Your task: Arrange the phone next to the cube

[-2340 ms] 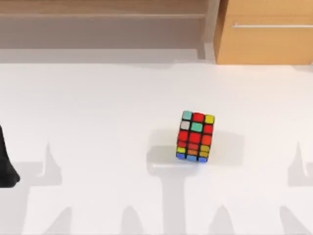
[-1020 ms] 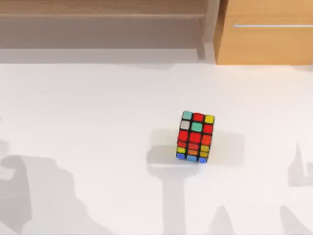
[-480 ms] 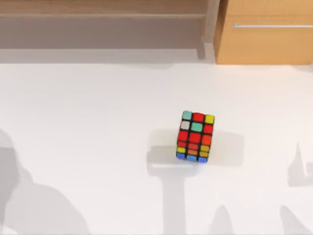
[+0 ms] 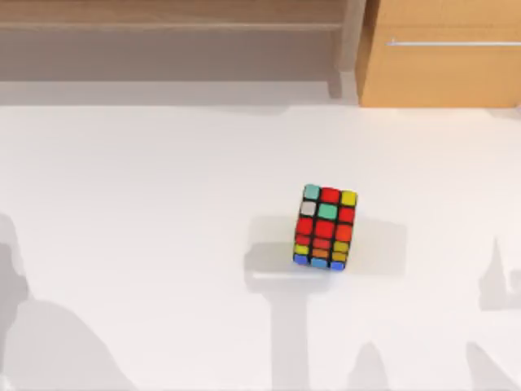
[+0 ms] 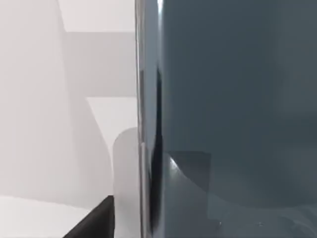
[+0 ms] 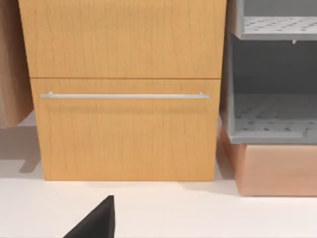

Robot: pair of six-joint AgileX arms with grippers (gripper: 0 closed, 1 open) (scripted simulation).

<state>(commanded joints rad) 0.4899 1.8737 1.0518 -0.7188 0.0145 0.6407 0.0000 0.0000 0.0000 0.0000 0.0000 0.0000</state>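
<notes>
The cube point(image 4: 325, 227), with black edges and red, teal, yellow, orange and blue stickers, sits on the white table point(image 4: 163, 204) right of centre in the top view. The phone point(image 5: 233, 119) stands on edge very close in the left wrist view, showing its dark grey-teal screen and silvery rim. It is held off the table in my left gripper. A black part of that gripper point(image 5: 94, 223) shows beside the phone. The arm's shadow point(image 4: 49, 342) falls on the table's front left corner. A black part of my right gripper point(image 6: 94, 220) shows in the right wrist view.
A wooden cabinet point(image 4: 444, 53) with a metal handle point(image 6: 124, 95) stands at the back right. A low wooden shelf point(image 4: 171, 32) runs along the back left. Grey perforated shelves point(image 6: 272, 99) stand beside the cabinet in the right wrist view.
My left arm, seen at the table's left edge 2.3 s ago, has left the top view. Its shadow has shifted across the front left corner. The cube has not moved.
</notes>
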